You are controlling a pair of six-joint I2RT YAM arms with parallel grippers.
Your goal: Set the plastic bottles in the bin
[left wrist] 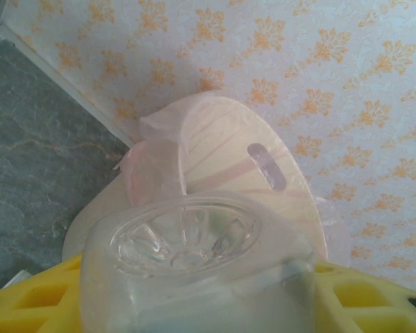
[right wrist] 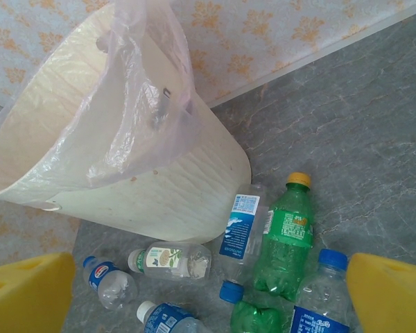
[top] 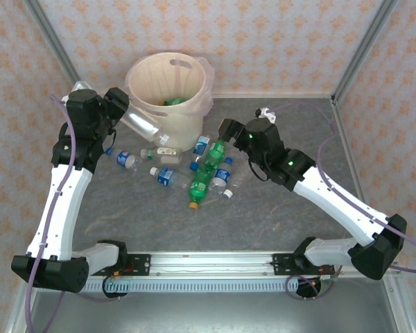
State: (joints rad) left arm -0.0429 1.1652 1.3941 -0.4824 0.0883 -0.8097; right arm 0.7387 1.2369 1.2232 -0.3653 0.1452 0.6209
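Left end effector (top: 127, 111): raised at far left, just beside the left wall of the bin (top: 170, 83). Clamped on a clear bottle (top: 143, 125). The bottle is tilted and off the surface (top: 277, 215), its free end pointing down and right toward the bin's side. Cannot tell whether it touches the bin. In the left wrist view the bottle's moulded base sits between the yellow fingers (left wrist: 35, 298). The bin rim and one handle hole lie beyond.

Bin: upright, far centre, well taller than any bottle. A thin pinkish liner (right wrist: 135, 90) is draped over the rim and hangs loose down the right side.

Right end effector (top: 225, 133): jaws wide, nothing between them. It hangs over the right part of the pile, near the bin's near-right side.

Bottles (top: 194, 170): scattered on the surface just near of the bin, from left to centre, all lying down.
- Green bottle (right wrist: 284, 236): flat under the right end effector, yellow cap toward the far side.
- Blue-label bottle (right wrist: 241, 225): clear, just left of the green one and alongside it, its far end at the foot of the bin.
- Small bottle (right wrist: 170, 260): white cap, pale label, left of those two and close to the bin wall.
- More blue-label ones lie left and near of these.
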